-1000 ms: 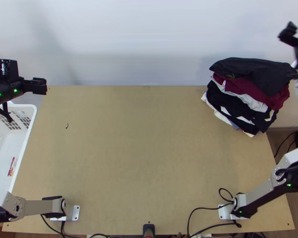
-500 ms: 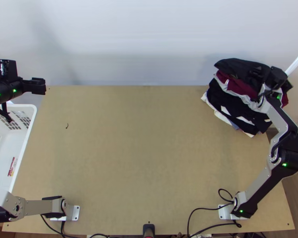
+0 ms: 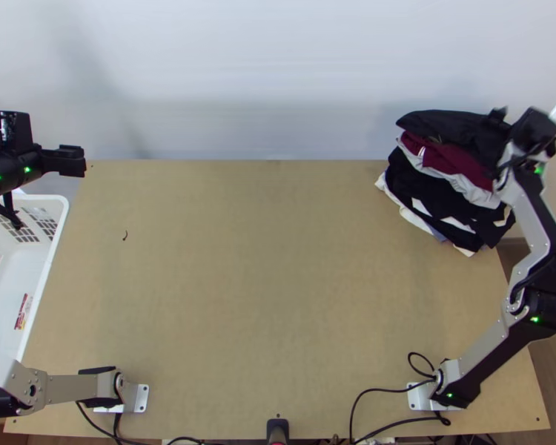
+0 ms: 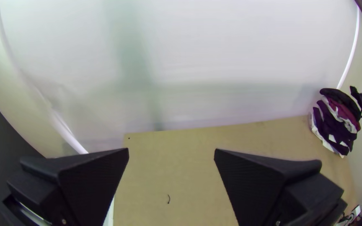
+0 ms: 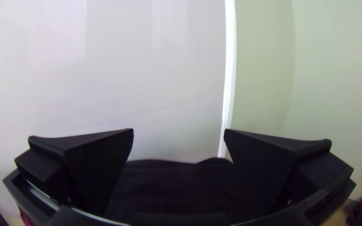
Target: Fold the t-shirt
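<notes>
Shifting the right gripper (image 3: 498, 120) rightward at the clothes pile (image 3: 456, 157). Revealing, in the right wrist view, jaws standing wide apart, with unpinched black cloth (image 5: 168, 180) between. Resting that cloth atop the pile, without confirming it as the t-shirt. Hanging the left gripper (image 3: 78, 160) well left of the pile, jaws spreading wide, gripping nothing.

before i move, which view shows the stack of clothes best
The top view: it shows the stack of clothes in layers, black cloth over maroon cloth, though the right arm hides part. The left wrist view has it small, near the edge. The right wrist view has dark cloth close up, framed by the right gripper.
</notes>
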Motion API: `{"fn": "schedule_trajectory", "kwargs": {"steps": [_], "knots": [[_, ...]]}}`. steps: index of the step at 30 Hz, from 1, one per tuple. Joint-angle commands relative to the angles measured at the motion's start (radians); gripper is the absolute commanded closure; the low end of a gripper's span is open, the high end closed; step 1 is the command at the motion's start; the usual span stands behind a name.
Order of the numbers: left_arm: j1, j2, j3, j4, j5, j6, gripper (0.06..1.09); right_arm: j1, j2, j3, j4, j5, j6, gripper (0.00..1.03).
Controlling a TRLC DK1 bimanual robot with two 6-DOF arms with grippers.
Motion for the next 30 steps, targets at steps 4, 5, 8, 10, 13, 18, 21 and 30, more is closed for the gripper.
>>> {"fn": "schedule_trajectory", "kwargs": {"steps": [4,5,8,10,13,18,21,30], "knots": [[-0.002,-0.055,0.046,0.028,-0.006,-0.050,0.10,-0.042,0.016,-0.017,-0.055,0.013,0.010,0.05],[0.001,-0.062,0.047,0.037,-0.006,-0.054,0.10,-0.045,0.031,-0.039,-0.074,0.013,0.002,0.05],[0.015,-0.081,0.053,0.070,-0.008,-0.065,0.10,-0.051,0.051,-0.086,-0.121,0.012,-0.007,0.05],[0.035,-0.092,0.064,0.096,-0.008,-0.074,0.10,-0.051,0.039,-0.109,-0.133,0.012,-0.015,0.05],[0.052,-0.113,0.066,0.137,-0.038,-0.076,0.10,-0.051,-0.042,-0.106,-0.136,0.012,-0.013,0.05],[0.049,-0.145,0.061,0.199,-0.135,-0.084,0.10,-0.022,-0.233,-0.034,-0.117,-0.005,-0.019,0.05],[0.047,-0.182,0.032,0.248,-0.147,-0.097,0.10,0.023,-0.343,-0.007,-0.039,-0.028,-0.064,0.05],[0.052,-0.584,-0.520,0.913,-0.179,-0.117,0.10,0.169,-0.638,-0.053,0.194,-0.111,-0.059,0.05]]}}
